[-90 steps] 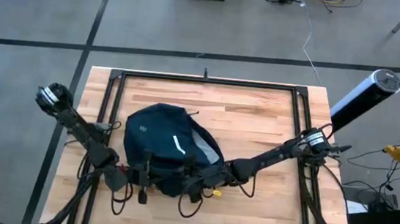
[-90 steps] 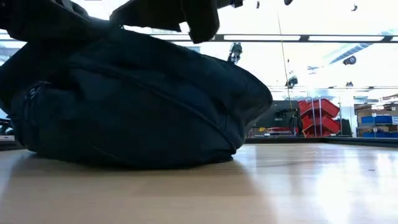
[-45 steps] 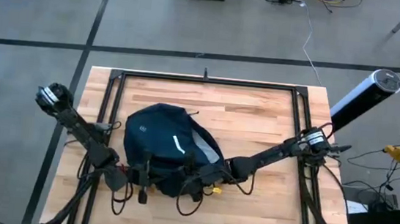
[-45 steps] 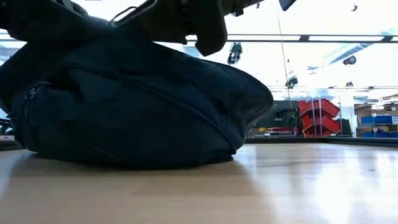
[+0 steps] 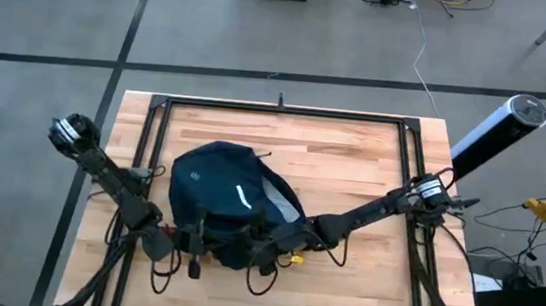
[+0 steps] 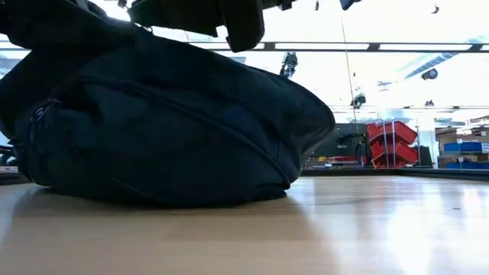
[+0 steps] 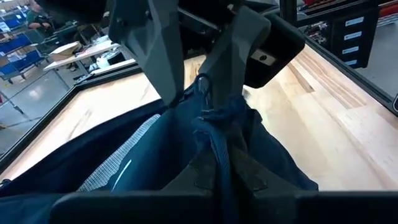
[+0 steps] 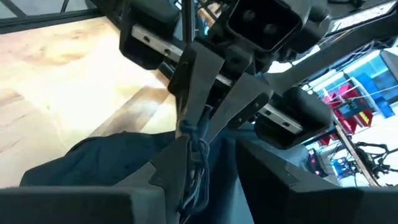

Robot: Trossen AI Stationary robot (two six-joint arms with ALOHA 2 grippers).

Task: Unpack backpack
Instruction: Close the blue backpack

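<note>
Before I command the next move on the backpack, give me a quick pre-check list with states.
1. Left gripper hold: ok, shut on a fold of the backpack.
2. Right gripper hold: not ok, open at the same fold.
3. Clearance between grippers: not ok, the fingertips meet almost tip to tip.
4. Backpack seated on the table: ok, the base rests flat in the low view.
5. Opening: cannot tell; grey lining shows, contents do not.
</note>
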